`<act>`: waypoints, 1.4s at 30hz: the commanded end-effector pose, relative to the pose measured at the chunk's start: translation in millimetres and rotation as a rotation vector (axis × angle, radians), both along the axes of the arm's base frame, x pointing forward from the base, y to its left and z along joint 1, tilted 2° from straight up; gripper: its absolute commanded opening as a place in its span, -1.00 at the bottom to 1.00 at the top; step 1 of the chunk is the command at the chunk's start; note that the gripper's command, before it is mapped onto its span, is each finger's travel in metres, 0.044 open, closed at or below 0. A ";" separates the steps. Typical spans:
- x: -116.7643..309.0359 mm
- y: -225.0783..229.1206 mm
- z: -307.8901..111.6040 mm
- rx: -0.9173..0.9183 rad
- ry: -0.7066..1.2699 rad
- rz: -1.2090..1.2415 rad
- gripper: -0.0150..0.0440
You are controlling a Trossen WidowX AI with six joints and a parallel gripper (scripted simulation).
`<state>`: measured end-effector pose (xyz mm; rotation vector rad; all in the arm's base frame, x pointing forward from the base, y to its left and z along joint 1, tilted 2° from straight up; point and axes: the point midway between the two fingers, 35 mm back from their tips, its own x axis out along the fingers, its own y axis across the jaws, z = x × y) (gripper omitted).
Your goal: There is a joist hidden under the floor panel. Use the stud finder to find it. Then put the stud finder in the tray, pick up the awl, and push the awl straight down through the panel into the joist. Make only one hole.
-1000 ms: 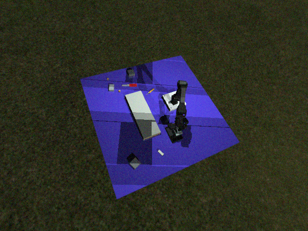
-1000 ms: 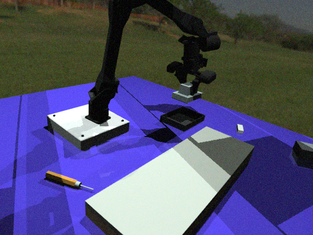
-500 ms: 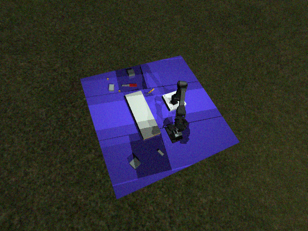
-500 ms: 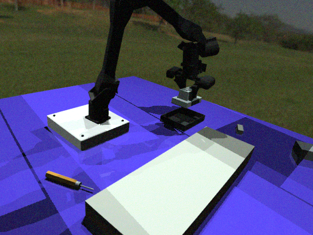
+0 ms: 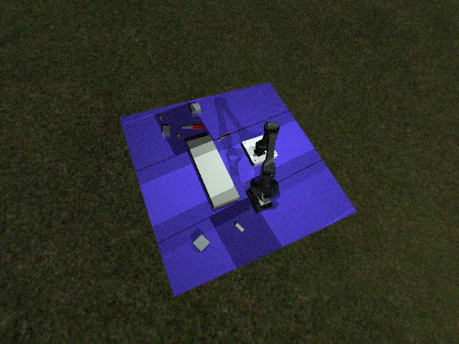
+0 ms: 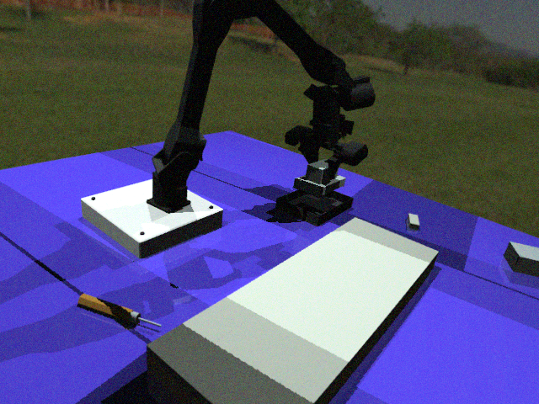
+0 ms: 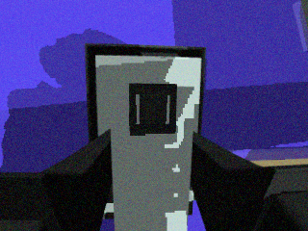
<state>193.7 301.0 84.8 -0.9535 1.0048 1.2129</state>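
My gripper [image 5: 264, 195] [image 6: 322, 164] [image 7: 149, 133] is shut on the grey stud finder [image 6: 314, 184] [image 7: 137, 168], which is level and hangs just above the black tray [image 5: 254, 203] [image 6: 335, 214] [image 7: 90, 96]. The tray's rim shows around the stud finder's far end in the wrist view. The stud finder's dark square window faces up, with a thin light line on its left and right sides. The pale floor panel [image 5: 213, 168] [image 6: 322, 287] lies beside the tray; no hole shows in it. The awl [image 5: 224, 136] [image 6: 104, 306], orange-handled, lies on the table near the panel's other end.
The arm's white base [image 5: 250, 146] [image 6: 121, 217] stands near awl and tray. A small white block [image 5: 239, 226] [image 6: 413, 220] and a grey block [image 5: 201, 242] [image 6: 524, 258] lie past the tray. A red-handled tool [image 5: 196, 126] and more grey blocks lie beyond the panel's far end.
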 end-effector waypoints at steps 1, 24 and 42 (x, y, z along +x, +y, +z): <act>0.8 0.3 -6.8 0.002 -0.003 0.000 -0.49; 0.9 -1.7 -40.6 0.001 -0.003 0.000 -0.49; 0.3 -2.9 -49.0 -0.003 0.002 -0.004 0.31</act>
